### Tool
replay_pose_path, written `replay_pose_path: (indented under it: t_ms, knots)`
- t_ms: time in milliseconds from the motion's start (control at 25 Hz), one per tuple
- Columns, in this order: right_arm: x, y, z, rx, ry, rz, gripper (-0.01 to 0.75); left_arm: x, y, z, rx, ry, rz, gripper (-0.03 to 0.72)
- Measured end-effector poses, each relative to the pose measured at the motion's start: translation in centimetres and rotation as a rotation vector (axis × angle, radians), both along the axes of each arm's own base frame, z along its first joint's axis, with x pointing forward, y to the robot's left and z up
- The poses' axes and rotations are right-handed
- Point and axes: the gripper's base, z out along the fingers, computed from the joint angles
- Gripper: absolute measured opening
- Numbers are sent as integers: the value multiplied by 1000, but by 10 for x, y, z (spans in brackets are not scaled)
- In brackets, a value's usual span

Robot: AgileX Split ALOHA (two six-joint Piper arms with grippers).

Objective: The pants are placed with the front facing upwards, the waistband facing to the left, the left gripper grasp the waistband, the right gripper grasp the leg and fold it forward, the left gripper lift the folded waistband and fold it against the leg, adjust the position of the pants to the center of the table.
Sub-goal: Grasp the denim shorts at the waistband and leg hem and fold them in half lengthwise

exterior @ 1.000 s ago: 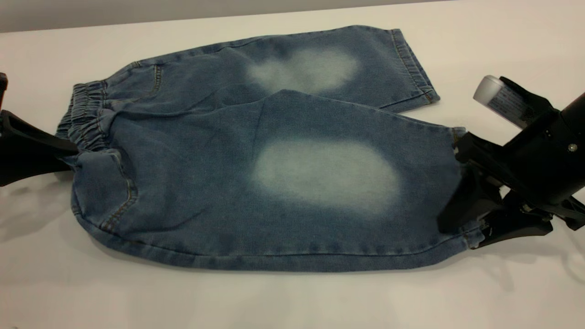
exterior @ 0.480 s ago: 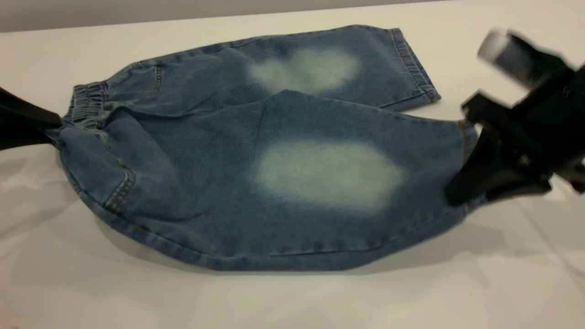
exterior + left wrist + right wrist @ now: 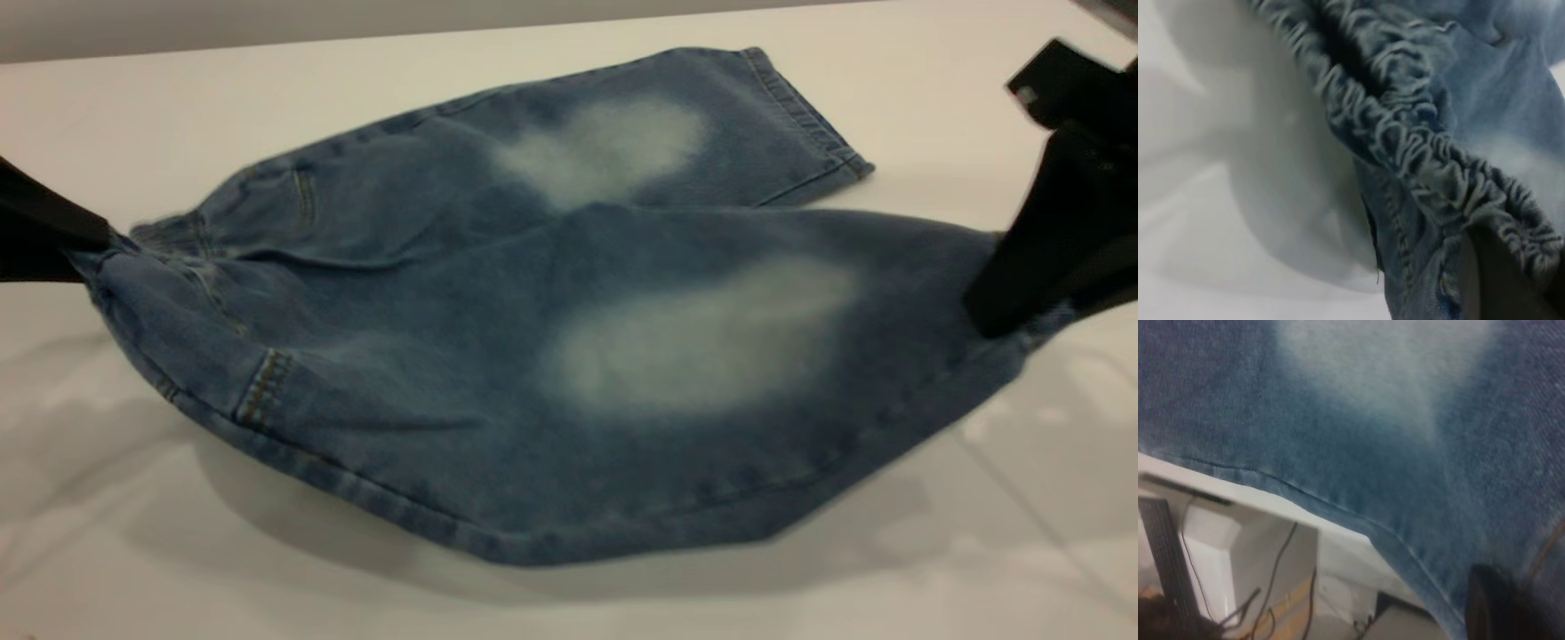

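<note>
The blue denim pants (image 3: 551,356) lie front up on the white table (image 3: 178,551), with the waistband (image 3: 169,233) at the left. My left gripper (image 3: 84,251) is shut on the near end of the ruffled waistband (image 3: 1405,140); a dark finger (image 3: 1501,287) presses into the denim. At the right, my right gripper (image 3: 1009,298) is shut on the hem end of the near leg (image 3: 1371,400), its dark fingertip (image 3: 1488,600) on the cloth. The near leg hangs raised between both grippers, sagging in the middle. The far leg (image 3: 622,133) rests flat on the table.
The table's far edge (image 3: 356,36) runs along the back. In the right wrist view the table's edge (image 3: 1238,492) shows beyond the denim, with cables (image 3: 1275,567) and gear below it. Bare tabletop spreads in front of the pants.
Both grippers have risen with the near half of the pants, the right one farther up and to the right. The near leg has left the table and the cloth has shifted right.
</note>
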Motion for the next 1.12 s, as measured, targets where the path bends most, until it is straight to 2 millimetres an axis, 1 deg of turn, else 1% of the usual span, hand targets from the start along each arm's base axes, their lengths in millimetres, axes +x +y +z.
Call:
replay_pose_path:
  t_ms: [120, 240, 440, 560, 640, 760, 880, 920, 1120]
  knots:
    - [-7, -1, 12, -2, 2, 16, 25, -11, -8, 12, -29, -6, 3, 129]
    - [-12, -2, 25, 0, -26, 8, 25, -18, -12, 26, -35, -38, 16, 129]
    - [4, -1, 43, 3, -108, -37, 25, -21, -14, 50, -43, -125, 73, 129]
    - [19, 0, 59, -3, -171, -36, 25, -18, -15, 56, -82, -147, 113, 129]
    - [31, 0, 65, -20, -189, -49, 25, -16, -15, 58, -108, -157, 149, 129]
    - [52, 1, 66, -33, -188, -64, 25, -10, -14, 61, -145, -178, 220, 129]
    - [77, 5, 62, -25, -186, -82, 25, -6, -11, 63, -158, -195, 294, 129]
    - [87, 6, 64, -21, -194, -89, 25, -4, -9, 63, -160, -200, 319, 129]
    - [128, 14, 54, -2, -137, -92, 25, 3, -3, 65, -181, -214, 444, 129]
